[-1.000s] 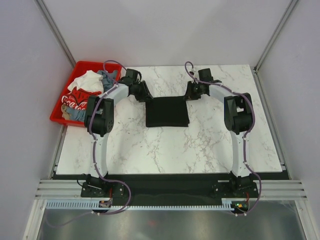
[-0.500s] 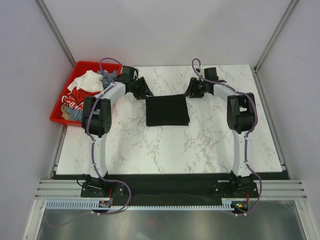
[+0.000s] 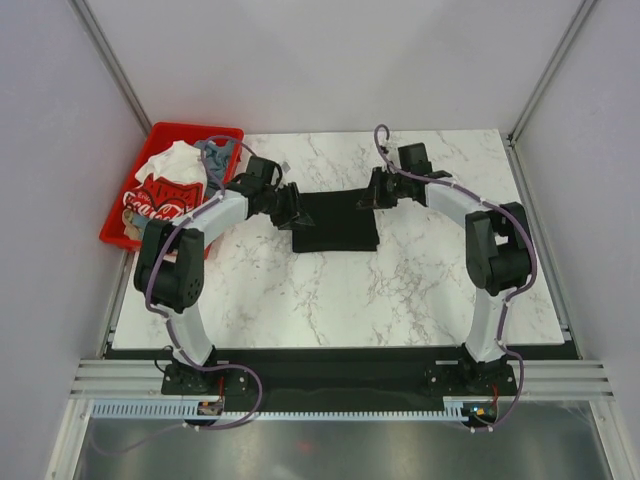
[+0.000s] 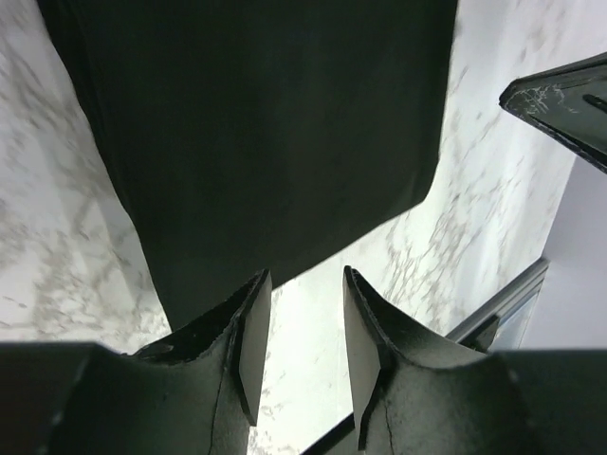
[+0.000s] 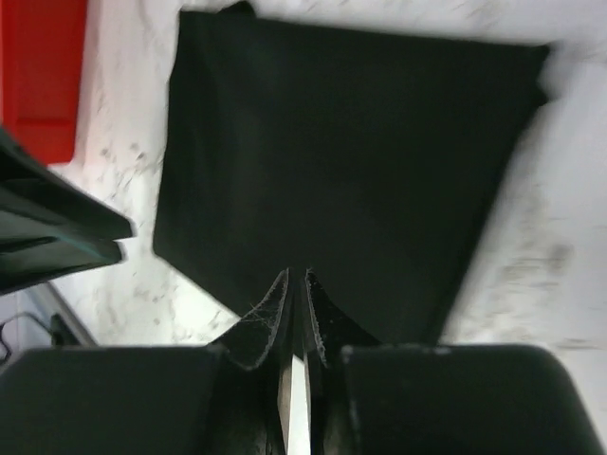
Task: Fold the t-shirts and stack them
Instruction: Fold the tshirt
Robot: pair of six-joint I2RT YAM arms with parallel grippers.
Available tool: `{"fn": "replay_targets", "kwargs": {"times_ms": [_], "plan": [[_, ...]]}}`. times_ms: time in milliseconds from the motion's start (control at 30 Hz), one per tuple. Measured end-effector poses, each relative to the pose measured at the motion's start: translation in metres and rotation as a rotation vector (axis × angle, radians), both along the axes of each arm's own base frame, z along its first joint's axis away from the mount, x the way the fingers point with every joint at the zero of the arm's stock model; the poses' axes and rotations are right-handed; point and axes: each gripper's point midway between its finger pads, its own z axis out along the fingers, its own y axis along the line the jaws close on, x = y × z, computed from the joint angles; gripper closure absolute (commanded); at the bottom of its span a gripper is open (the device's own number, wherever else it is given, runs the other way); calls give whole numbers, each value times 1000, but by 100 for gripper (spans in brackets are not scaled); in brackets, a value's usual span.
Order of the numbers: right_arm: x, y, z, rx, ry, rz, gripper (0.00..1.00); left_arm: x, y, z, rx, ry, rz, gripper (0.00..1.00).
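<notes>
Marble table (image 3: 400, 290): folded black t-shirt (image 3: 335, 222) lay just ahead of left gripper (image 4: 305, 280), spread open; right gripper (image 5: 296, 275) closed. Fold step seemingly; next needed edge pinch.

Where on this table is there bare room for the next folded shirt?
Bare: the near half of the white marble table, between the folded black t-shirt and the near edge. Crowded: the shirt's far corners, at the left tool and right tool, and the heaped red plastic bin.

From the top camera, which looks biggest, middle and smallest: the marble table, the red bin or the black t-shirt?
1. marble table, by far the largest
2. red bin
3. black t-shirt, clearly smaller than the bin
</notes>
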Motion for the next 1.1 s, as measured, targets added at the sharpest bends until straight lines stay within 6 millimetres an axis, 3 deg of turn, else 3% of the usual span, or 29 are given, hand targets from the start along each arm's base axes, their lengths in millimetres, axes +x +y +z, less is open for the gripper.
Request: {"fn": "replay_targets", "kwargs": {"times_ms": [167,300,500,567,933,1100], "plan": [[-50,53,-18,76,59,138,85,-33,-15,-25,29,71,-55,59],[-73,74,-32,123,106,207,85,-39,-11,-37,55,89,-46,59],[-78,69,-71,135,182,213,84,-48,8,-77,154,151,4,59],[-82,69,-76,153,205,224,84,-50,10,-82,160,162,12,59],[-83,68,-72,143,195,246,81,-49,13,-76,170,144,26,57],[-84,63,-59,114,183,228,80,-49,14,-57,156,113,29,57]]}}
